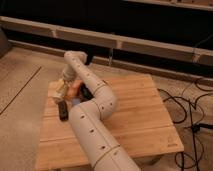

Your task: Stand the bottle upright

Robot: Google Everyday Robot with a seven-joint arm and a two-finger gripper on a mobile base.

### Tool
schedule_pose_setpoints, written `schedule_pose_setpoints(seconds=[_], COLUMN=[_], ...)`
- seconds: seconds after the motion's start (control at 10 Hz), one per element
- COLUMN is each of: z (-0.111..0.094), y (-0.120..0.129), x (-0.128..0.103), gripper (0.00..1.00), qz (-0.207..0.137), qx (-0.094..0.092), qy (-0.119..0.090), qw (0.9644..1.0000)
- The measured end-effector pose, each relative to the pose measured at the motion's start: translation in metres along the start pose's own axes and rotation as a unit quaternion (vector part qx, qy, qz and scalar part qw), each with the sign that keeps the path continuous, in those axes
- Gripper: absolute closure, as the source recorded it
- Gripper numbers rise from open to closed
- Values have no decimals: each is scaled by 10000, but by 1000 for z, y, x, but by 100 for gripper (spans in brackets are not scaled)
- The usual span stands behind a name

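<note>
My gripper [60, 93], slim and pale whitish-tan, is near the left edge of the wooden table [135, 115] and looks tilted. It hangs from the white arm [95, 120] and is close to a black bar. I cannot tell whether it holds the bottle.
A flat black bar [63, 111] lies just in front of my gripper. An orange object [75, 89] and a dark object [86, 93] sit right of the gripper, against the arm. Black cables [187, 112] lie on the floor to the right. A ledge [115, 40] runs behind.
</note>
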Motion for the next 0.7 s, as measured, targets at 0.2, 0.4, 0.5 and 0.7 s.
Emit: schedule_pose_setpoints(seconds=[0.2,0.4,0.5,0.7], z=[1,0,-1,-4], y=[-2,-2,-1,3], x=[2,2,1,-5], gripper=[35,35,35,35], qz=[35,22,8,-114], qx=[40,82,86,135], qy=[33,60,65,32], qw=[10000,9999,9999,9998])
